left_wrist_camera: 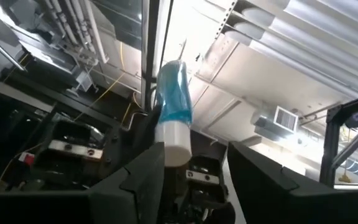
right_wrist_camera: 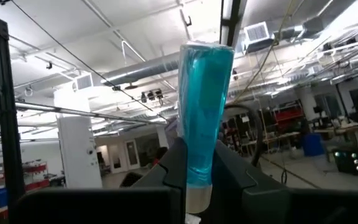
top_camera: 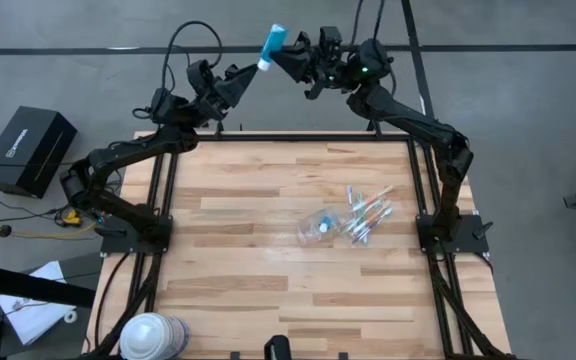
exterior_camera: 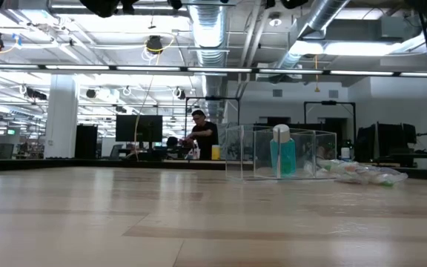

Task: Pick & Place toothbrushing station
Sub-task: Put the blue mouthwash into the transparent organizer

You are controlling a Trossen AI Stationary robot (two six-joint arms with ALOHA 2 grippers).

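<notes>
Both arms are raised high beyond the table's far edge. My right gripper [top_camera: 288, 56] is shut on the short blue tube [top_camera: 274, 42]. The tube's white end [top_camera: 264, 64] points toward my left gripper [top_camera: 251, 72], which is open. In the left wrist view the white end [left_wrist_camera: 176, 142] stands between that gripper's spread fingers [left_wrist_camera: 194, 171], close to one of them. A see-through box [top_camera: 316, 228] with something blue showing in it sits on the table right of the middle. Several thin pastel toothbrushes [top_camera: 368, 212] lie beside it. My right gripper pinches the blue tube's body [right_wrist_camera: 199, 163] between its two fingers [right_wrist_camera: 174, 168], near the white end [right_wrist_camera: 197, 200]. The fingers lie across the tube, whose flat end sticks out past them. The tube is high in the air, clear of everything. Whether my left gripper touches the white end cannot be told.
A big white-and-blue roll [top_camera: 153, 335] stands at the table's near left corner. A black box [top_camera: 28, 150] lies on the floor left of the table. In the low view the box [exterior_camera: 276, 152] and toothbrushes [exterior_camera: 369, 173] show at the right, and a person [exterior_camera: 201, 133] is far behind.
</notes>
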